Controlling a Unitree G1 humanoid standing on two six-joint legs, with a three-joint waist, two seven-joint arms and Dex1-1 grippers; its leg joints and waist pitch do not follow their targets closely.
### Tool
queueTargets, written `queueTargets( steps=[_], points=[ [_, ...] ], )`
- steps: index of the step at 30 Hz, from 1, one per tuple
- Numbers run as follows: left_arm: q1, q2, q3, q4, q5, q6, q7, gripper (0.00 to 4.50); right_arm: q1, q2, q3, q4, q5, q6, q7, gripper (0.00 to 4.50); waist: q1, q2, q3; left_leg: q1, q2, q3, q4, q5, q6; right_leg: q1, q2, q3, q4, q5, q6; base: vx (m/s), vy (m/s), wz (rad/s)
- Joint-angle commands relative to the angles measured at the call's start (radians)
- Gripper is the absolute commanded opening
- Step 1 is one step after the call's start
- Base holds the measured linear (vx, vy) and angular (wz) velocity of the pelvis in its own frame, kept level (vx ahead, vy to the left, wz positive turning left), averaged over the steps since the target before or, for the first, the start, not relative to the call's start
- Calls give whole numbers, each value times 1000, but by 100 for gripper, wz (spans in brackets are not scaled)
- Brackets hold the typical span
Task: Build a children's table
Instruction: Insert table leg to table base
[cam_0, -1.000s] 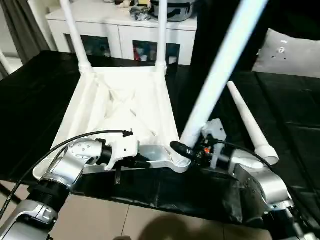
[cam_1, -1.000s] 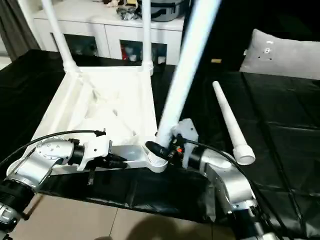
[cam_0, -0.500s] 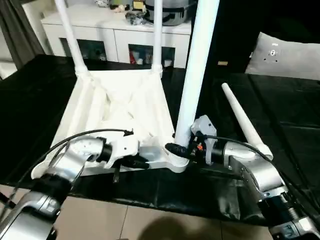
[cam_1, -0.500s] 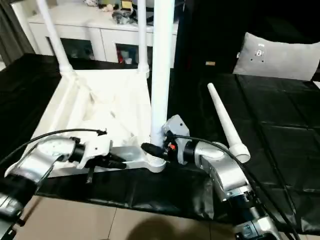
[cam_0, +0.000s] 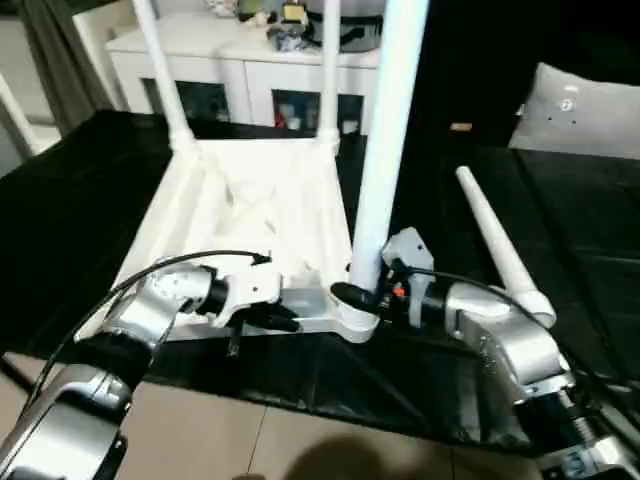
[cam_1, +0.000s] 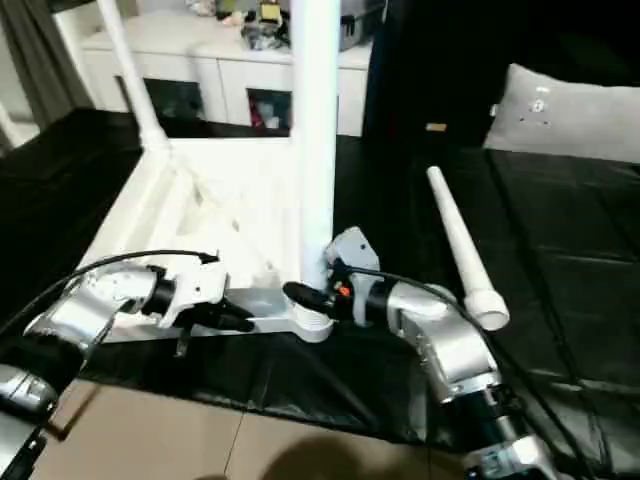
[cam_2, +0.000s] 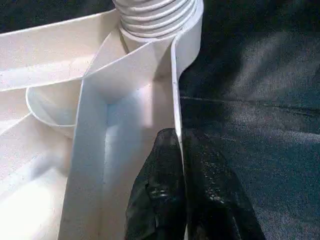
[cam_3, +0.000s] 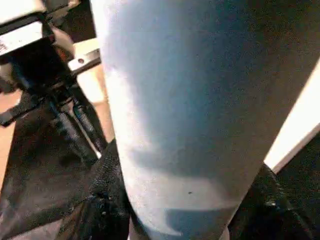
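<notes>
1. The left gripper (cam_2: 182, 200) is pinched tight on the thin near rim of the table top (cam_0: 250, 200), which lies upside down on the black work surface (cam_0: 80, 200), ribs up. That rim looks stiff but thin, a fair steadying hold.
2. Two legs (cam_0: 160, 65) already stand in the far sockets, at about 11 and 1 o'clock from the top's centre.
3. The right gripper (cam_0: 352, 296) is clamped low around the third leg (cam_0: 385, 130), upright in the near socket at 5 o'clock. Smooth, light hollow plastic, I'd judge; gripping near the threaded base gives best control.
4. The last leg (cam_0: 495, 245) lies loose at 3 o'clock.
</notes>
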Motion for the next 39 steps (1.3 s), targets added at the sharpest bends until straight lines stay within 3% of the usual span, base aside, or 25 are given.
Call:
queueTargets(
  steps=[1, 2, 5, 6, 7, 11, 15, 19, 20, 25, 27, 29, 32, 33, 36, 37, 39],
  points=[
    [23, -9, 20, -111, -30, 38, 44, 0, 32, 15, 28, 122, -45, 90, -54, 192, -9, 7, -31, -13, 34, -18, -89, -365, -19, 22, -87, 55, -131, -544, -46, 0, 0, 0],
    [64, -5, 25, -171, -33, 76, 62, 0, 23, 25, 19, 137, -49, 88, -76, 191, -13, -1, -30, -10, 38, -19, -90, -370, -17, 18, -88, 56, -129, -536, -55, 0, 0, 0],
    [160, 3, 33, -325, -33, 157, 107, 0, -1, 50, -1, 182, -60, 79, -132, 191, -32, 4, -25, -18, 39, -22, -95, -397, -22, 19, -89, 55, -127, -550, -67, 0, 0, 0],
    [198, -1, 35, -394, -32, 197, 130, 0, -11, 60, -11, 198, -60, 78, -152, 191, -35, -7, -26, -13, 40, -21, -94, -403, -22, 16, -90, 56, -129, -556, -64, 0, 0, 0],
    [198, -1, 35, -394, -32, 197, 130, 0, -11, 60, -11, 198, -60, 78, -152, 191, -39, -1, -26, -11, 40, -19, -95, -395, -18, 13, -87, 59, -130, -527, -75, 0, 0, 0],
    [291, -55, 23, -621, -18, 351, 219, 0, -36, 87, -25, 228, -69, 60, -186, 191, -42, -5, -32, -21, 46, -13, -97, -333, -11, 23, -79, 67, -109, -339, -124, 15, 5, 0],
    [295, -103, -2, -700, 24, 449, 295, 0, -41, 96, -27, 219, -65, 66, -194, 191, -43, -10, -40, -20, 42, -3, -89, -252, -4, 28, -73, 72, -98, -186, -162, 60, 2, 1],
    [283, -123, -14, -706, 52, 487, 332, 0, -38, 98, -31, 211, -58, 50, -200, 191, -40, -16, -42, -24, 36, 3, -84, -184, 15, 35, -72, 70, -98, -139, -160, 13, -2, 1],
    [279, -121, -13, -698, 59, 482, 339, 0, -33, 98, -36, 202, -55, 35, -200, 191, -39, -10, -41, -23, 36, 3, -84, -187, 15, 34, -72, 70, -99, -154, -159, 0, 0, 0],
    [277, -82, -19, -690, 83, 434, 338, 0, -18, 118, -103, 152, -9, -36, -195, 191, -40, -9, -36, -22, 38, 1, -90, -241, 12, 30, -71, 70, -110, -242, -136, 0, 0, 0],
    [274, -65, -17, -676, 94, 405, 340, 0, -9, 124, -131, 119, 27, -69, -172, 191, -38, -8, -37, -21, 40, 0, -91, -242, 15, 29, -71, 70, -110, -235, -134, 0, 0, 0],
    [254, -37, 2, -626, 100, 353, 339, 0, 11, 126, -170, 44, 91, -106, -129, 191, -37, -7, -43, -24, 39, 1, -86, -197, 23, 32, -69, 71, -103, -156, -144, 0, 0, 0],
    [234, -31, 42, -599, 79, 351, 355, 0, 19, 129, -206, -5, 136, -117, -115, 191, -36, -7, -55, -38, 34, 2, -68, -38, 56, 38, -64, 67, -71, 101, -188, 0, 0, 0],
    [230, -30, 55, -598, 63, 357, 349, 0, 19, 130, -216, -15, 146, -118, -114, 191, -36, -7, -55, -40, 33, 2, -67, -26, 59, 39, -65, 66, -70, 114, -193, 0, 0, 0],
    [239, -3, 72, -633, -7, 400, 262, 55, 20, 133, -247, -41, 166, -129, -116, 191, -37, -7, -62, -49, 30, 2, -57, 42, 74, 41, -64, 65, -57, 202, -216, 0, 0, 0],
    [240, 2, 77, -637, -20, 403, 248, 63, 19, 134, -255, -47, 172, -132, -120, 191, -37, -6, -62, -48, 29, 2, -55, 60, 82, 37, -62, 64, -53, 232, -223, 0, 0, 0],
    [234, -11, 111, -643, -72, 392, 252, 77, 14, 139, -275, -63, 188, -142, -132, 191, -37, -4, -59, -45, 31, 6, -55, 33, 92, 33, -64, 64, -57, 212, -239, 0, 0, 0]
  ],
)
